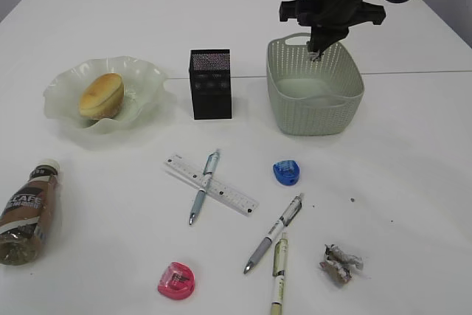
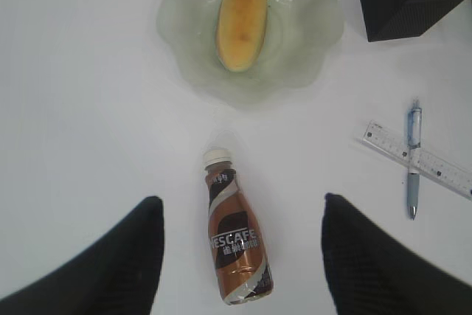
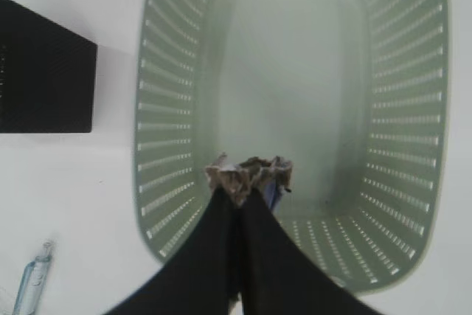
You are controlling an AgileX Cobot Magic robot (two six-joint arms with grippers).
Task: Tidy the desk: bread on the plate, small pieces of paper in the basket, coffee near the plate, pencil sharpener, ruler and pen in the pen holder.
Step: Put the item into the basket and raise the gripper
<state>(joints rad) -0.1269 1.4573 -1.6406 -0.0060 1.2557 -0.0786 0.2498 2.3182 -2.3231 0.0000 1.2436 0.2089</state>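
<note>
overhead, right claw (image 3: 237,195) pinching paper scrap (image 3: 247,172) above basket (image 3: 173,145) — left claw (image 2: 240,256) open.

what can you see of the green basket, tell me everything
The basket is a pale grey-green tub, plastic by its look, with slotted woven-pattern walls, rounded corners and a handle cut-out at the far rim. It stands upright on the white table, right of the black pen holder and apart from it. Inside, the floor looks bare. The right gripper hangs above its opening, shut on a crumpled paper scrap, not touching the walls as far as the views show.
</note>
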